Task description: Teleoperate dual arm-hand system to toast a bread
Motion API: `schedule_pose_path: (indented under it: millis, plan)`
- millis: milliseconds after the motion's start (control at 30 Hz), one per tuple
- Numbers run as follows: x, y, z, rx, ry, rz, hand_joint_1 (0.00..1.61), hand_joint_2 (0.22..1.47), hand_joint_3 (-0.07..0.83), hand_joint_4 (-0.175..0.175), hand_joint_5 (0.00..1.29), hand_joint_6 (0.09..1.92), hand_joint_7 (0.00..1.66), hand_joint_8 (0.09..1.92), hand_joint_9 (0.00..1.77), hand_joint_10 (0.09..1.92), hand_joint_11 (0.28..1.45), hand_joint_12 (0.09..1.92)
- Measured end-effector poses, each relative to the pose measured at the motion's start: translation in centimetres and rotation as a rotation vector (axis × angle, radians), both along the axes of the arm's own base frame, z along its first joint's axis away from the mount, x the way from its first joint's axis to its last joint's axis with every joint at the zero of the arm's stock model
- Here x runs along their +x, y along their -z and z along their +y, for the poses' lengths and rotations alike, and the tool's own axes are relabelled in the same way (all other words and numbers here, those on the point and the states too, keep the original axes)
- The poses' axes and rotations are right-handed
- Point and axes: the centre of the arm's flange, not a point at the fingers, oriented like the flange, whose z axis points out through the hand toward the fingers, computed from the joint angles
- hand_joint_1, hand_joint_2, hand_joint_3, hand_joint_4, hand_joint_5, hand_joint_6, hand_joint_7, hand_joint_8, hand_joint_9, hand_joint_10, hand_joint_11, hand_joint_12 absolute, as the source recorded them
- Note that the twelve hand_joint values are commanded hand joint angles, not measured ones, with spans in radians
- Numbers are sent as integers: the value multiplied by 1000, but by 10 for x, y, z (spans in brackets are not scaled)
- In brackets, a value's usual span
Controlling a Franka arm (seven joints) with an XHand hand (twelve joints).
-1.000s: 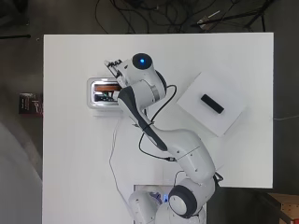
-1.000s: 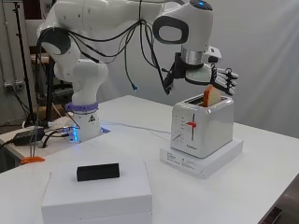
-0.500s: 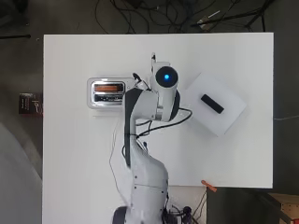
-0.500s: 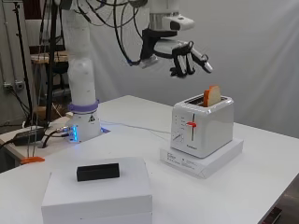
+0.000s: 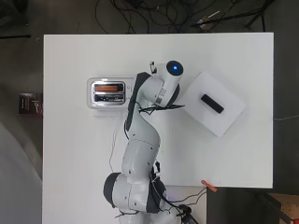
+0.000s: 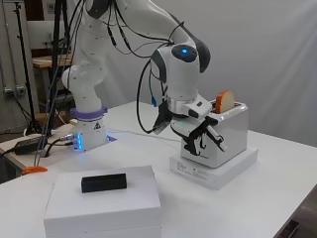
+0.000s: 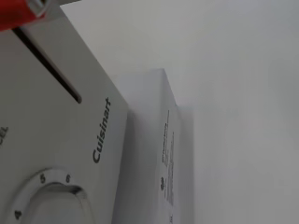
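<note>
A white toaster [image 6: 229,136] stands on a flat white box [image 6: 214,172]. A slice of bread [image 6: 225,101] sticks up out of one slot, and from overhead the bread [image 5: 107,87] shows as an orange strip in the toaster [image 5: 105,93]. The hand [image 6: 200,132] hangs low in front of the toaster's control face, fingers [image 6: 214,137] relaxed and holding nothing, and covers the lever in the side view. The wrist view is pressed close to that face: the red lever [image 7: 17,11] sits at the head of its slot, with the dial [image 7: 49,201] further along.
A white box [image 6: 101,206] with a black block [image 6: 104,182] on top stands at the front left of the side view. That box [image 5: 229,116] lies right of the arm overhead. A small orange piece [image 5: 209,185] sits near the table's edge.
The hand was at the bread on top of the toaster, rose high above it, and has now come down in front of the lever face. The bread stays in its slot.
</note>
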Motion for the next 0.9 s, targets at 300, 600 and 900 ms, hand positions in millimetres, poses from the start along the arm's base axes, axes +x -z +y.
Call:
schedule_pose_path:
  millis: [300, 600, 900]
  plan:
    - [-18, 13, -22, 39, 13, 6, 154, 1079, 3, -116, 416, 87, 1353, 1920, 1630, 1920, 1242, 1920]
    - [-42, 51, -33, 125, 10, 19, 214, 1096, 3, -124, 345, 87, 1357, 1920, 1650, 1920, 1273, 1916]
    - [-62, 96, -20, 93, -46, 129, 260, 1094, 0, -113, 270, 87, 1267, 1920, 1622, 1920, 1255, 1906]
